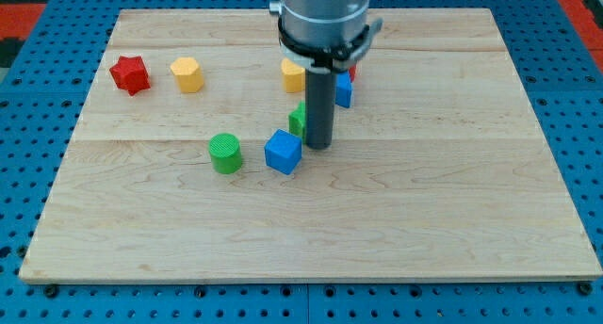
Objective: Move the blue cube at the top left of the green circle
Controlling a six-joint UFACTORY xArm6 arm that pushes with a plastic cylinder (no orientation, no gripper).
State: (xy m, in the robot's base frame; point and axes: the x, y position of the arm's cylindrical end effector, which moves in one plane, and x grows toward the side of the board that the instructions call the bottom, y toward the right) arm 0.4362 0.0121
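The blue cube (pixel 283 152) sits on the wooden board near its middle. The green circle (pixel 225 153), a short green cylinder, stands to the cube's left with a small gap between them. My tip (pixel 319 145) is down on the board just to the right of the blue cube, close to its right side; I cannot tell if they touch. The rod hides most of a second green block (pixel 298 120) just behind the cube.
A red star (pixel 130 74) and a yellow hexagon-like block (pixel 187 74) lie at the view's upper left. A yellow block (pixel 293 75), another blue block (pixel 344 90) and a sliver of red (pixel 352 72) sit behind the rod. The board (pixel 452 192) rests on a blue pegboard.
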